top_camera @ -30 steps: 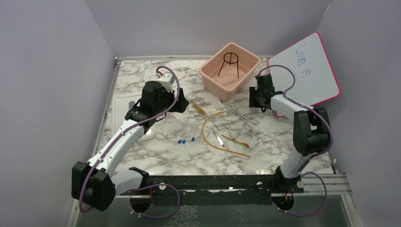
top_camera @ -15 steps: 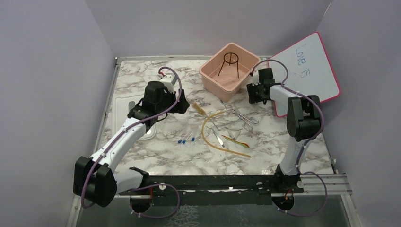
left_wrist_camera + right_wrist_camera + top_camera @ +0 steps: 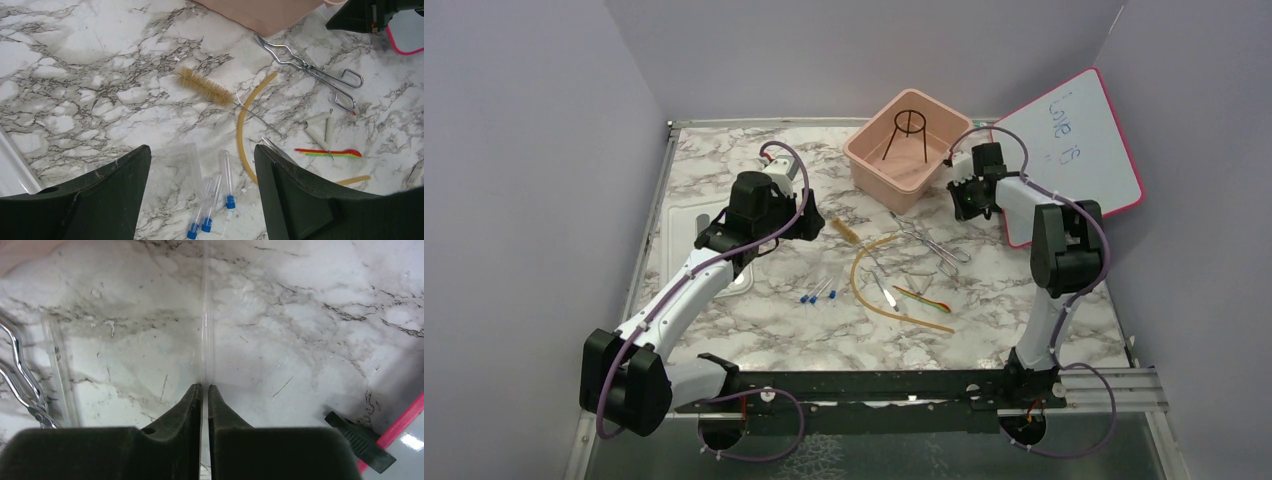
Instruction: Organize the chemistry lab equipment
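Observation:
My right gripper (image 3: 205, 386) is shut on the thin upright edge of a clear plastic piece (image 3: 205, 315), on the table right of the pink bin (image 3: 869, 160). In the top view this gripper (image 3: 964, 192) sits low there. The black wire tripod (image 3: 908, 130) stands in the bin. My left gripper (image 3: 202, 190) hangs open above three blue-capped test tubes (image 3: 227, 175) and holds nothing. The tan rubber tube (image 3: 243, 130), metal tongs (image 3: 310, 70), a bristle brush (image 3: 206, 87) and a spatula (image 3: 884, 290) lie loose mid-table.
The pink-framed whiteboard (image 3: 1074, 150) leans at the back right, close behind my right arm. A white lid (image 3: 682, 222) lies under my left arm. A red-green-yellow scoop (image 3: 330, 152), small white pieces (image 3: 320, 130) and a clear flat box (image 3: 175, 160) lie among the loose items.
My right gripper's jaws have gone from open to shut, and its wrist has shifted a little toward the bin. My left arm has barely moved.

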Available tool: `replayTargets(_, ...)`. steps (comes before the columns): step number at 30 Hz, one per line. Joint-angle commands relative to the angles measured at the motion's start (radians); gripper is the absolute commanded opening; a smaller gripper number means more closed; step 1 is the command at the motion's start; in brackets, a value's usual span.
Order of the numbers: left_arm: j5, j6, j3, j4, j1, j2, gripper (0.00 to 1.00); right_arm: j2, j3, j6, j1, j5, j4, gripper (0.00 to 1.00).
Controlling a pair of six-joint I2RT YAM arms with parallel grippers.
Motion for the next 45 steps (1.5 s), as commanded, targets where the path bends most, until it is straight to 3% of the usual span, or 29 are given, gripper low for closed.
replayTargets(1, 0.013, 0.000, -0.004, 0.029, 0.004, -0.005, 0.78, -0.021, -0.025, -0.079, 0.002, 0.023, -0.157, 0.08)
replayTargets(10, 0.016, -0.005, -0.002, 0.031, 0.004, -0.011, 0.78, -0.212, -0.034, -0.036, 0.002, 0.097, -0.249, 0.03)
replayTargets(20, 0.010, -0.005, -0.005, 0.031, 0.004, -0.038, 0.78, -0.445, 0.121, 0.099, 0.004, -0.020, -0.258, 0.01)
replayTargets(26, 0.011, -0.007, -0.005, 0.030, 0.004, -0.058, 0.78, -0.526, 0.112, 0.288, 0.005, -0.119, -0.165, 0.01)
replayTargets(32, 0.007, -0.009, -0.007, 0.027, 0.004, -0.081, 0.78, -0.598, 0.020, 0.597, 0.011, -0.125, 0.022, 0.01)
replayTargets(38, -0.003, -0.011, -0.008, 0.026, 0.004, -0.105, 0.78, -0.566, -0.006, 0.885, 0.088, -0.001, 0.122, 0.01)
replayTargets(45, -0.023, -0.012, -0.013, 0.024, 0.004, -0.130, 0.78, -0.424, 0.109, 1.118, 0.259, 0.454, 0.055, 0.01)
